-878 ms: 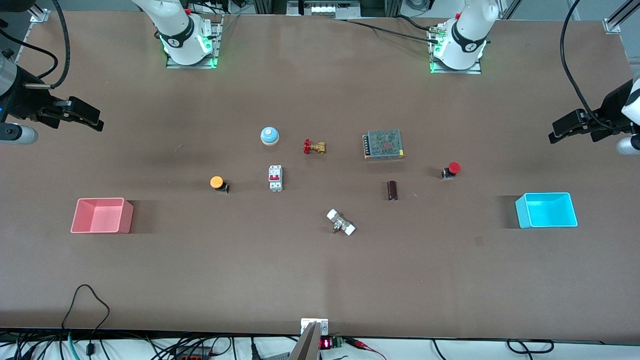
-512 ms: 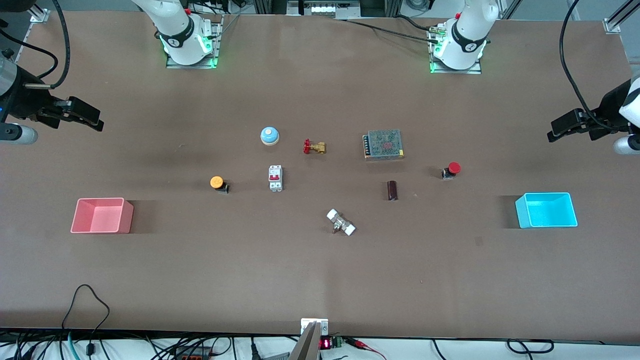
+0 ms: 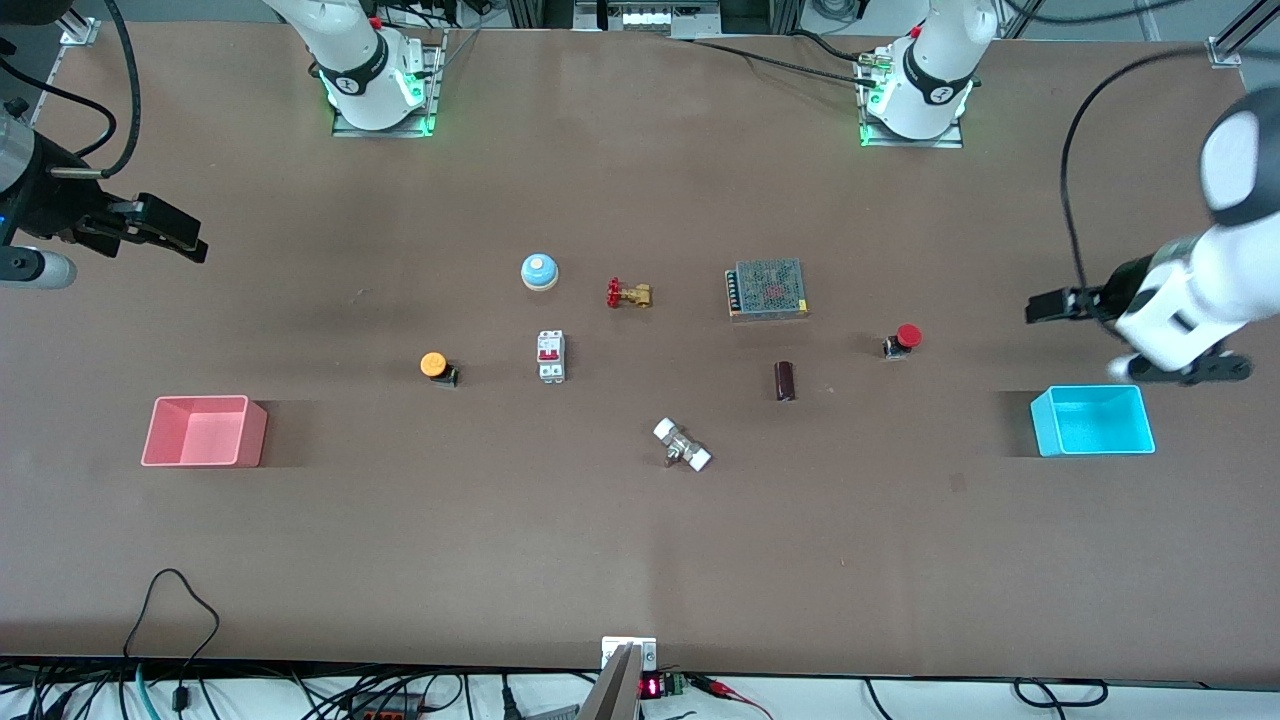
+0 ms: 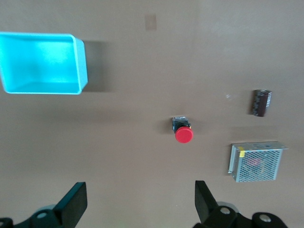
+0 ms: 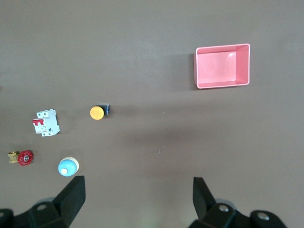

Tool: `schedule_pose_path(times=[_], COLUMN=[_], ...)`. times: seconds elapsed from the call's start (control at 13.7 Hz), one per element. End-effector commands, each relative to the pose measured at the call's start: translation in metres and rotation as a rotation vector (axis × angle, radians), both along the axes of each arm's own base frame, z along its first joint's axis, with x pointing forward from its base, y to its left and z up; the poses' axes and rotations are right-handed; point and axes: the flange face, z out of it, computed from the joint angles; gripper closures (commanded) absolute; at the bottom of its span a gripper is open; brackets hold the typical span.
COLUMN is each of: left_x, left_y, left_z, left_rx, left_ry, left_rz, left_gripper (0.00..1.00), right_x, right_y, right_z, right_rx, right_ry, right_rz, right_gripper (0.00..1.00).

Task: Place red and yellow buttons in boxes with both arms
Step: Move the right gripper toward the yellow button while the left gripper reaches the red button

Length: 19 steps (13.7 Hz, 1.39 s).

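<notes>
On the brown table (image 3: 640, 560), my black left gripper (image 4: 137, 209) and black right gripper (image 5: 135, 204) frame a red button (image 3: 908, 335), a yellow-orange button (image 3: 433, 364), a pink box (image 3: 205, 431), a cyan box (image 3: 1093, 421) and a blue-and-white bell (image 3: 539, 271).

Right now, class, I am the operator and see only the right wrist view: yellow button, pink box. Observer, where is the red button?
Observer: The red button stands on the table toward the left arm's end.
Operator: In a box?
Observer: No; the cyan box lies apart from it, nearer the front camera.
Operator: The pincers?
Observer: The left pincer hangs open over the table near the red button; the right pincer, open, waits over the right arm's end.
</notes>
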Motion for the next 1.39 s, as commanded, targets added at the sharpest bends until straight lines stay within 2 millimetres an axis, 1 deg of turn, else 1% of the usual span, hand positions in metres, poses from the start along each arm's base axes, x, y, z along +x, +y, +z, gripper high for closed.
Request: schedule_pose_path(times=[0.0,0.07,0.22,0.29,0.44,0.59,0.66,0.8,0.95,1.02,1.1,1.17,1.32], left_x=[0.022,0.027,0.033,0.033,0.029,0.018,0.015,0.003,-0.008,-0.014,-0.022,-0.030,-0.042], left_y=[0.005,0.000,-0.019,-0.024,-0.039,-0.074,-0.079,-0.076,-0.071,-0.069,-0.067,-0.057,-0.058], left_z=[-0.052,-0.060,-0.068,-0.076,-0.098,-0.122,-0.129,-0.150,-0.168,-0.178,-0.187,-0.195,-0.210], left_rx=[-0.006,-0.004,-0.005,-0.004,-0.007,0.006,0.007,0.000,0.000,0.001,0.002,-0.004,-0.063], left_ry=[0.067,0.058,-0.009,-0.034,-0.055,-0.048,-0.054,-0.046,-0.066,-0.061,-0.061,-0.083,-0.095], left_rz=[-0.008,-0.015,-0.039,-0.045,-0.063,-0.128,-0.135,-0.124,-0.110,-0.106,-0.101,-0.069,0.017], left_gripper=[0.00,0.00,0.00,0.00,0.00,0.00,0.00,0.00,0.00,0.00,0.00,0.00,0.00], right_x=[0.006,0.014,0.027,0.029,0.037,0.045,0.046,0.044,0.039,0.033,0.029,0.022,0.005], right_y=[-0.003,-0.001,0.012,0.028,0.041,0.048,0.051,0.071,0.086,0.103,0.107,0.114,0.129], right_z=[-0.020,-0.038,-0.074,-0.084,-0.104,-0.130,-0.144,-0.175,-0.205,-0.219,-0.230,-0.243,-0.272], right_rx=[0.007,0.009,0.010,0.009,0.003,0.008,0.014,0.025,0.026,0.027,0.021,0.022,0.036], right_ry=[0.027,0.059,0.119,0.134,0.147,0.149,0.126,0.068,0.003,-0.016,-0.034,-0.055,-0.101], right_rz=[0.003,0.007,0.029,0.055,0.073,0.081,0.081,0.071,0.018,0.009,-0.006,-0.004,0.006], right_gripper=[0.00,0.00,0.00,0.00,0.00,0.00,0.00,0.00,0.00,0.00,0.00,0.00,0.00])
